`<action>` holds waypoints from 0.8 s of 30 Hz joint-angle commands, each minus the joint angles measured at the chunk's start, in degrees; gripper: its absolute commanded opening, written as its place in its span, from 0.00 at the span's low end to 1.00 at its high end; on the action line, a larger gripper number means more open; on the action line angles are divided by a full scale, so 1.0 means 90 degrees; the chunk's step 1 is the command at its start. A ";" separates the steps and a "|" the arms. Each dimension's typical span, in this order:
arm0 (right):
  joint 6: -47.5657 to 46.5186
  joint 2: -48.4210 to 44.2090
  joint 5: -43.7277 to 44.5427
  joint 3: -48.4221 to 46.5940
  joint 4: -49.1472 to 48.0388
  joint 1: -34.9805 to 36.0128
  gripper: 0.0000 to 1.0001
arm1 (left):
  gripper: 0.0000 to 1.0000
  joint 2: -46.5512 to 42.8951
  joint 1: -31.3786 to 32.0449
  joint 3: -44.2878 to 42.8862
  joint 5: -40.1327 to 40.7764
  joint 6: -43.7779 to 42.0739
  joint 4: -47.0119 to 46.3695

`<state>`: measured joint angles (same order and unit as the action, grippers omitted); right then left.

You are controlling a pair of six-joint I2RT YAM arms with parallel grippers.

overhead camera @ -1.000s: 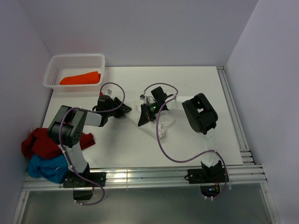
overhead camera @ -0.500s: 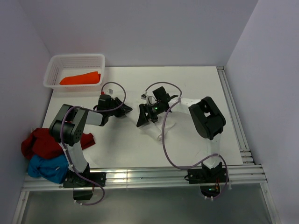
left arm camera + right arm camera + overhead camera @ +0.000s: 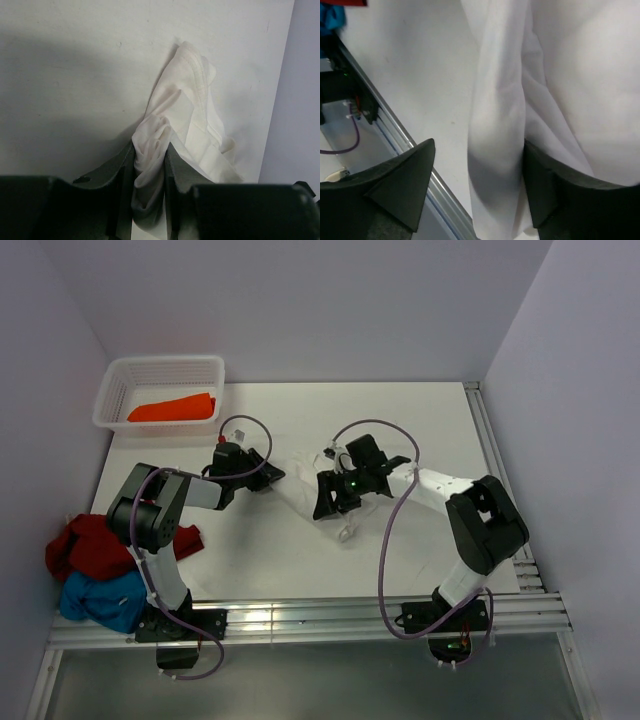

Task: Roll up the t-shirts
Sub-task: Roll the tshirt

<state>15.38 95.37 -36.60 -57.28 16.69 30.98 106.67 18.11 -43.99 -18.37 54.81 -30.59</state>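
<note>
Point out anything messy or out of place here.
The white t-shirt is bunched and crumpled rather than flat, pinched in the left gripper and running through the open right gripper. The red t-shirt and blue t-shirt sit heaped at the left edge of the table.

There are a white t-shirt, orange t-shirt, dark red t-shirt, blue t-shirt and white basket.
</note>
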 commanded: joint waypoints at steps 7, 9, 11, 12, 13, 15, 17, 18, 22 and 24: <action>0.0000 -0.0373 0.0453 0.0846 -0.0135 0.0015 0.62 | 0.14 -0.0065 0.0029 -0.0083 0.0322 -0.0230 0.0332; 0.0010 -0.0324 0.0424 0.0953 -0.0184 0.0005 0.44 | 0.14 -0.0065 0.0029 -0.0122 0.0274 -0.0250 0.0362; 0.0078 -0.0314 0.0346 0.0964 -0.0243 -0.0015 0.29 | 0.14 -0.0065 0.0029 -0.0151 0.0254 -0.0289 0.0459; 0.0117 -0.0343 0.0114 0.1031 -0.0311 -0.0024 0.17 | 0.13 -0.0075 0.0019 -0.0181 0.0264 -0.0308 0.0498; 0.0243 -0.0333 -0.0014 0.1090 -0.0514 -0.0073 0.14 | 0.13 -0.0104 0.0010 -0.0181 0.0254 -0.0328 0.0498; 0.0536 -0.0314 -0.0539 0.1343 -0.0798 -0.0161 0.09 | 0.14 -0.0124 0.0000 -0.0200 0.0264 -0.0367 0.0556; 0.0742 -0.0178 -0.0864 0.1519 -0.1257 -0.0268 0.03 | 0.14 -0.0105 -0.0030 -0.0239 0.0254 -0.0435 0.0664; 0.0975 -0.0129 -0.0991 0.1714 -0.1442 -0.0298 0.00 | 0.13 -0.0066 -0.0039 -0.0288 0.0225 -0.0464 0.0674; 0.1241 0.0213 -0.1393 0.2106 -0.2117 -0.0512 0.00 | 0.13 0.0003 -0.0088 -0.0337 0.0088 -0.0552 0.0655; 0.1066 0.0379 -0.1004 0.2087 -0.1904 -0.0601 0.12 | 0.13 0.0032 -0.0098 -0.0376 0.0029 -0.0591 0.0693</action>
<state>24.77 96.20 -45.95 -40.49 -2.02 26.41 106.65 18.17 -46.04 -19.66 52.56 -26.74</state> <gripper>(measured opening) 0.188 0.283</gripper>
